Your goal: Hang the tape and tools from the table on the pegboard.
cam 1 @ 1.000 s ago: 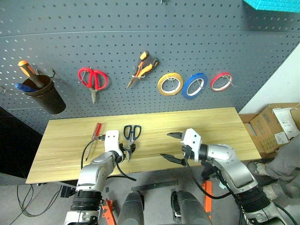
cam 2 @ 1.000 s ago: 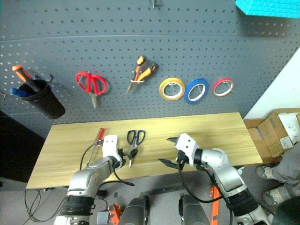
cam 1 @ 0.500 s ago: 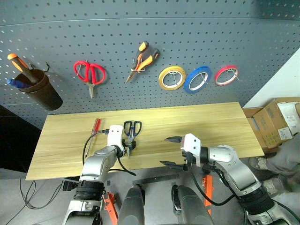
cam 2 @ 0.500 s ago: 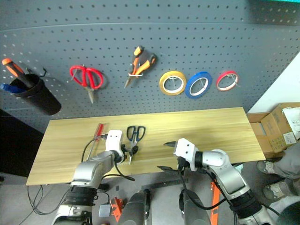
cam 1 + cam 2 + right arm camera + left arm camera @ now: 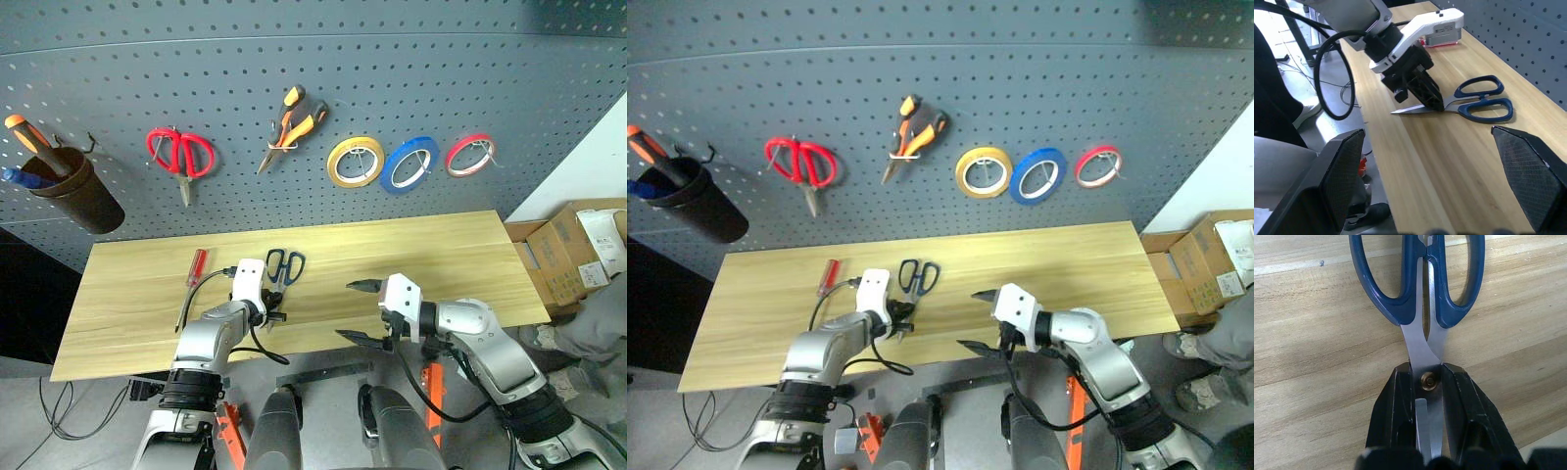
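On the tabletop (image 5: 411, 245), left of centre, lie the scissors (image 5: 281, 267); they have dark blue loop handles and bare steel blades joined by a brass-coloured pivot, the handles toward the pegboard (image 5: 392, 78) and the blade tips toward the front edge; the left gripper (image 5: 271, 311) has its black jaws closed on the blades at the pivot, one finger on each side, as the left wrist view shows; the blades lie flat or nearly flat on the wood. Just left of that arm the slim red-handled screwdriver (image 5: 193, 273) rests on the planks, apart from the scissors. The right gripper (image 5: 359, 310) hovers at the front edge right of centre, well apart from the scissors, its jaws spread wide and holding nothing. On the pegboard hang the orange-and-black pliers (image 5: 291, 125) and, to their right, the thin blue tape (image 5: 407, 164) with its white core, between a yellow roll (image 5: 355, 162) and a red-pink roll (image 5: 466, 155); red-handled scissors (image 5: 177, 156) hang left of the pliers.
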{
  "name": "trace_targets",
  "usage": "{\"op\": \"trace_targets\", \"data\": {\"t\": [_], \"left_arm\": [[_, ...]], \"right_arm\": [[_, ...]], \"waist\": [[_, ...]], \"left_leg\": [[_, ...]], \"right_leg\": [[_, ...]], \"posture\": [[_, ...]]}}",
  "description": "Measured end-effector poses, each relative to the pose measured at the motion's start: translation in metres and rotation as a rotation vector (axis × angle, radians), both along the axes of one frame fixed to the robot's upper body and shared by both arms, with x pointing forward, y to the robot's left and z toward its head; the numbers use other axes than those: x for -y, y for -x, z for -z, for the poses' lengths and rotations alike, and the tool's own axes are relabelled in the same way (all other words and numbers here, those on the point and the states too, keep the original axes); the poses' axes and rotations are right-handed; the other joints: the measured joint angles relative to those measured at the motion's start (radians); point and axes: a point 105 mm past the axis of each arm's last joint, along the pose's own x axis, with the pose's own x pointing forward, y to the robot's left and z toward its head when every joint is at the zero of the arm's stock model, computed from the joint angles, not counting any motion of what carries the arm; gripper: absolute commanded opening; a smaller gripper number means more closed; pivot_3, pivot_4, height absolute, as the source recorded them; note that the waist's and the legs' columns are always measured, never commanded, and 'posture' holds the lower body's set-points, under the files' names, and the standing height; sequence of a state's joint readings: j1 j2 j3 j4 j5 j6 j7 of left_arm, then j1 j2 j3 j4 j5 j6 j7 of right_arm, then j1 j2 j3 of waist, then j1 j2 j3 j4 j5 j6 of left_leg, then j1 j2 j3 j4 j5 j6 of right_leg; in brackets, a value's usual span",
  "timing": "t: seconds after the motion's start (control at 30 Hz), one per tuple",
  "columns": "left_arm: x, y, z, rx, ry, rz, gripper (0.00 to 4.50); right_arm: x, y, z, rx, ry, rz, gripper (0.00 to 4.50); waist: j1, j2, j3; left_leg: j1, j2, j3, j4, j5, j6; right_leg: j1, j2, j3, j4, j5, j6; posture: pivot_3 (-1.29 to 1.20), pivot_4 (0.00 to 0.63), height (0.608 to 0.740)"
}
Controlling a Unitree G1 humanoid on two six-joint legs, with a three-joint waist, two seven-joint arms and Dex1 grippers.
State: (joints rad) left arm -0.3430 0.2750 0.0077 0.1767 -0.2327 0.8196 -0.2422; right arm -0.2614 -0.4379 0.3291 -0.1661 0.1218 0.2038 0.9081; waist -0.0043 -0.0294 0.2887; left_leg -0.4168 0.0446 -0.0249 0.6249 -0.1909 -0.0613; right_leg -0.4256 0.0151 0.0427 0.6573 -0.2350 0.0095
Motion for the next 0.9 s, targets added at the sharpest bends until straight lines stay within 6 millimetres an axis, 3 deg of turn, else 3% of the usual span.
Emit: {"op": "trace_targets", "data": {"t": [0.23, 0.43, 0.53, 0.67, 0.8, 0.9], "left_arm": [[-0.003, -0.004, -0.004, 0.041, -0.047, 0.015, 0.46], [-0.024, -0.001, -0.011, 0.124, -0.132, -0.033, 0.46], [-0.033, 0.000, -0.031, 0.255, -0.224, -0.065, 0.46], [-0.054, 0.009, -0.070, 0.506, -0.455, -0.124, 0.46], [-0.064, 0.027, -0.092, 0.695, -0.584, -0.196, 0.46], [-0.063, 0.045, -0.094, 0.774, -0.633, -0.223, 0.46]], "right_arm": [[-0.005, 0.000, -0.008, -0.016, -0.071, -0.011, 4.50], [-0.014, -0.009, -0.054, -0.012, -0.291, 0.032, 4.50], [-0.020, -0.016, -0.080, -0.035, -0.436, 0.095, 4.50], [-0.027, -0.020, -0.107, -0.021, -0.551, 0.147, 4.50], [-0.029, -0.024, -0.118, 0.008, -0.591, 0.169, 4.50], [-0.029, -0.023, -0.120, 0.017, -0.603, 0.167, 4.50]], "waist": [[0.001, -0.001, -0.001], [0.004, -0.009, -0.011], [0.009, -0.015, -0.025], [0.019, -0.020, -0.057], [0.030, -0.020, -0.103], [0.035, -0.020, -0.125]], "left_leg": [[-0.001, 0.000, -0.001, -0.001, 0.000, 0.000], [-0.005, 0.001, -0.002, -0.001, 0.000, -0.001], [-0.015, 0.001, -0.003, 0.000, 0.001, -0.002], [-0.016, 0.001, -0.002, -0.002, 0.000, -0.004], [-0.015, 0.000, 0.001, -0.002, -0.001, -0.004], [-0.015, 0.000, 0.003, -0.001, -0.001, -0.003]], "right_leg": [[-0.001, 0.000, -0.001, 0.000, 0.002, 0.004], [-0.004, 0.000, -0.003, 0.000, 0.003, 0.005], [-0.016, -0.001, -0.003, 0.003, 0.004, 0.005], [-0.017, -0.003, -0.003, 0.002, 0.005, 0.003], [-0.016, -0.002, -0.002, -0.002, 0.004, 0.004], [-0.014, -0.002, -0.002, -0.006, 0.007, 0.006]], "posture": [[0.08, 0.209, 0.740], [0.12, 0.143, 0.740], [0.15, 0.105, 0.740], [0.16, 0.062, 0.740], [0.17, 0.039, 0.740], [0.18, 0.029, 0.740]]}}
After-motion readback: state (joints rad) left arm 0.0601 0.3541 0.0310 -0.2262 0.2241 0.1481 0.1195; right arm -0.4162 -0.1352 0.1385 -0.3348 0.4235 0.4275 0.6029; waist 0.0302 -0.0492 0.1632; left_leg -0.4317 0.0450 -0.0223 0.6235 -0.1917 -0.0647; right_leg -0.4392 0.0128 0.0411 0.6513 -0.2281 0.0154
